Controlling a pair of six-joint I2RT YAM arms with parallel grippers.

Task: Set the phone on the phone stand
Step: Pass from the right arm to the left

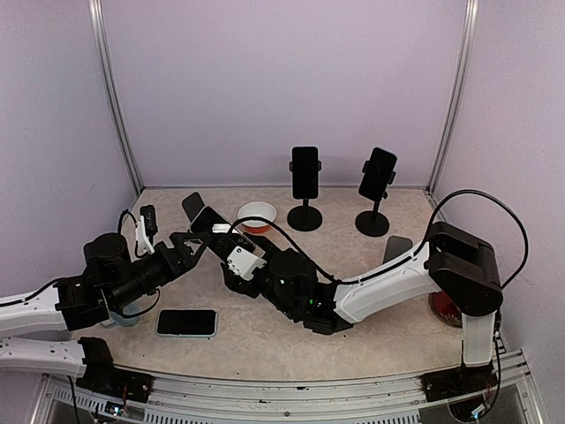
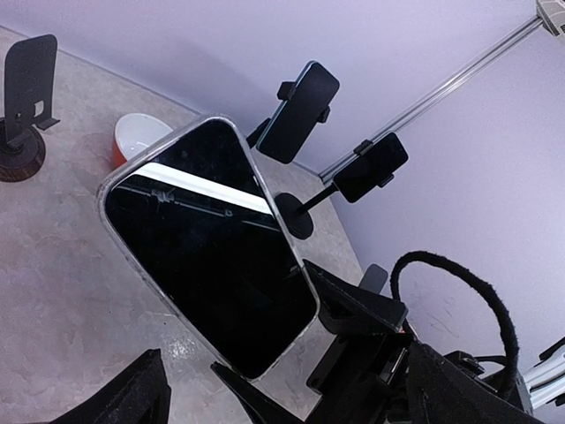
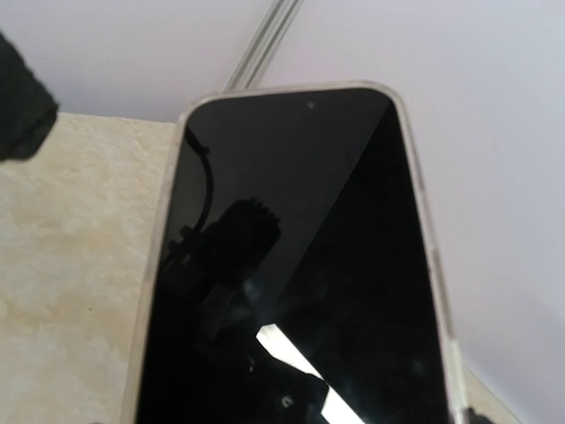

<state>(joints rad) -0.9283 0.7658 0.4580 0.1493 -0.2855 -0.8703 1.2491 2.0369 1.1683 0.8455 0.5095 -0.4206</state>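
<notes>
A black phone in a clear case [image 2: 207,243] is held tilted in the air by its lower end. In the left wrist view my right gripper [image 2: 263,316] has one black finger on each side of that end. In the top view the phone [image 1: 212,223] is left of centre, with my right gripper [image 1: 228,247] in front of it. The phone fills the right wrist view [image 3: 300,265], and the fingers are hidden there. My left gripper [image 1: 189,247] is open and empty just left of the phone. An empty phone stand [image 1: 192,205] [image 2: 26,88] stands behind it.
Two stands with phones [image 1: 305,172] [image 1: 378,174] are at the back. A red-and-white bowl [image 1: 257,215] sits beside the held phone. A second phone [image 1: 187,322] lies flat at the front left. A grey stand plate [image 1: 397,248] and a red object [image 1: 441,309] are at the right.
</notes>
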